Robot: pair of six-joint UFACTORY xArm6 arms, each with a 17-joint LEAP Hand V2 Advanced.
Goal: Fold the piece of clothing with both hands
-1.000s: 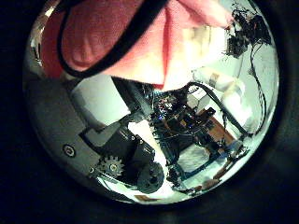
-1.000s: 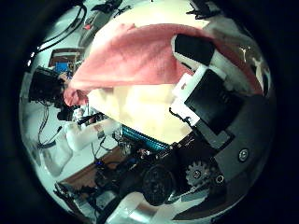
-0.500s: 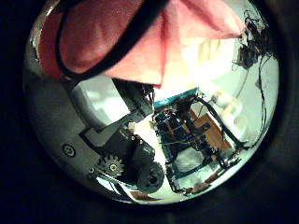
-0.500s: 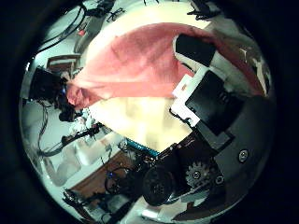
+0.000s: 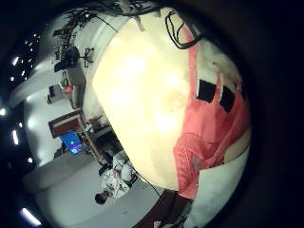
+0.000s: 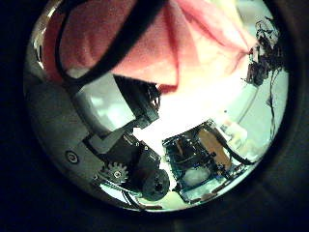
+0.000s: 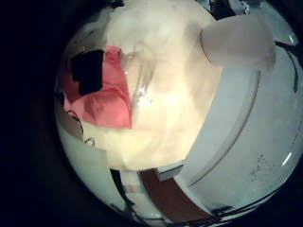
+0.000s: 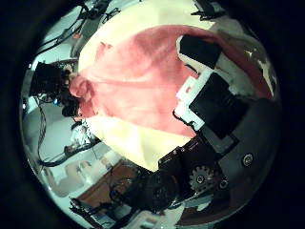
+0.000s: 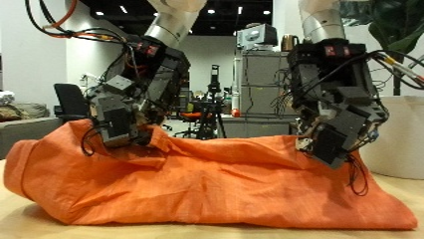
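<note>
An orange garment (image 9: pixel 212 184) lies in a long heap across the pale table (image 9: pixel 27 227), its upper edge lifted at two places. My left hand (image 9: pixel 126 110) has its fingers curled on the raised edge at one end. My right hand (image 9: pixel 331 124) pinches the edge near the other end. The garment (image 8: pixel 133 81) spreads under the right palm beside its black and white fingers (image 8: pixel 214 95). Close to the left palm the garment (image 6: pixel 116 39) fills much of the thumb side view. The cloth (image 5: pixel 214 133) lies along the table (image 5: pixel 133 85) edge.
Behind the table stand a black office chair (image 9: pixel 67 100), a rack of equipment (image 9: pixel 259 80) and a leafy plant (image 9: pixel 398 25). The table's bare top shows just below the garment.
Both palm views have shifted, so both hands have moved while keeping their hold. More of the garment now spreads out under the right palm.
</note>
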